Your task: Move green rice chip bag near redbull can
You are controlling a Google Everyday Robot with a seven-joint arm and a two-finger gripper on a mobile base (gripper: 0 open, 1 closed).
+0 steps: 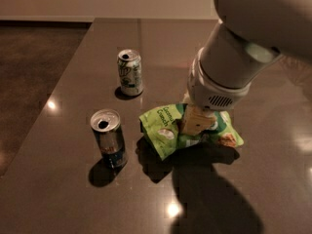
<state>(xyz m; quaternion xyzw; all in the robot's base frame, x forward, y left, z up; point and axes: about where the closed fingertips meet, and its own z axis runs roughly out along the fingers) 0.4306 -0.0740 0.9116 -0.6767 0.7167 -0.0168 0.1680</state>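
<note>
The green rice chip bag (165,129) is a crinkly light-green bag with white lettering, held a little above the dark table, its shadow beneath it. My gripper (194,121) comes down from the upper right and is starting to open at the middle of the bag; a pale finger (195,118) shows against it. The redbull can (109,138) stands upright left of the bag, slim and silver with a dark blue lower part and an open top. A narrow gap lies between the bag's left corner and the can.
A white-and-green patterned can (130,72) stands upright behind the redbull can. The dark glossy table (73,204) has its left edge running diagonally at the left, with floor beyond. My arm's bulk fills the upper right.
</note>
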